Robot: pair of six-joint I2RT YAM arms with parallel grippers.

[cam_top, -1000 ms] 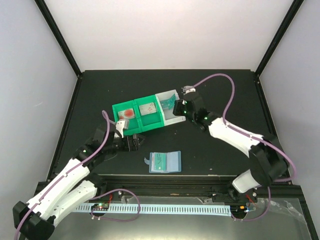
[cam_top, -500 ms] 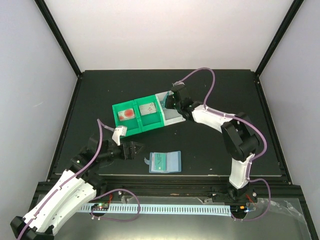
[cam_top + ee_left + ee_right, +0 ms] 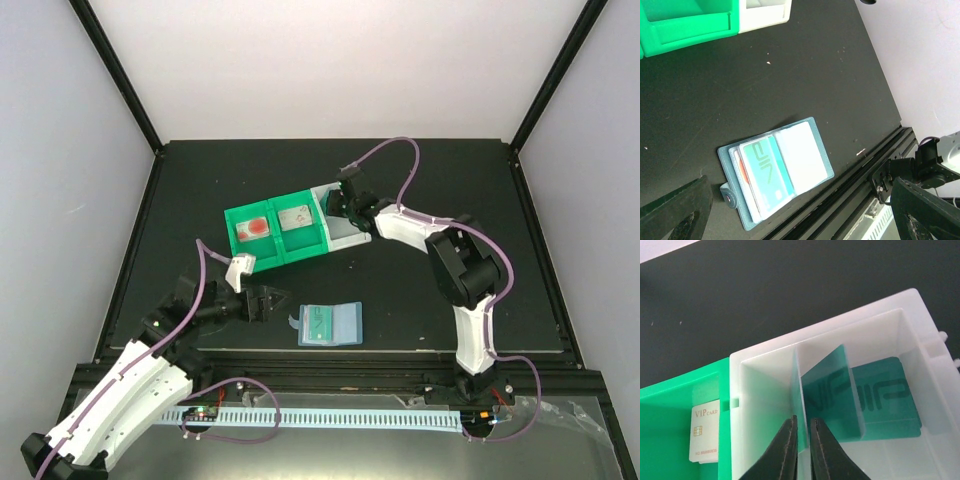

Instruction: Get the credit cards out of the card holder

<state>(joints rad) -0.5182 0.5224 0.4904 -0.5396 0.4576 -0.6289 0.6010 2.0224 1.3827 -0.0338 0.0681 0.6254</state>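
The light-blue card holder (image 3: 331, 323) lies open on the black table near the front edge. In the left wrist view the holder (image 3: 812, 137) shows a teal-green card (image 3: 765, 172) in its left pocket, over a whitish card with red marks (image 3: 742, 175). My left gripper (image 3: 265, 300) is open and empty just left of the holder. My right gripper (image 3: 802, 437) is shut on a teal card (image 3: 832, 390) standing on edge inside the white bin (image 3: 765, 390). Another teal card (image 3: 887, 395) lies flat in that bin.
A green two-part bin (image 3: 277, 232) stands beside the white bin (image 3: 352, 232) at mid-table; it holds a red-marked card (image 3: 257, 228) and a white VIP card (image 3: 704, 432). The black front rail (image 3: 875, 165) runs close in front of the holder.
My right gripper moved left and down into the white bin with the teal card. My left arm drew back from the green bin to just left of the holder.
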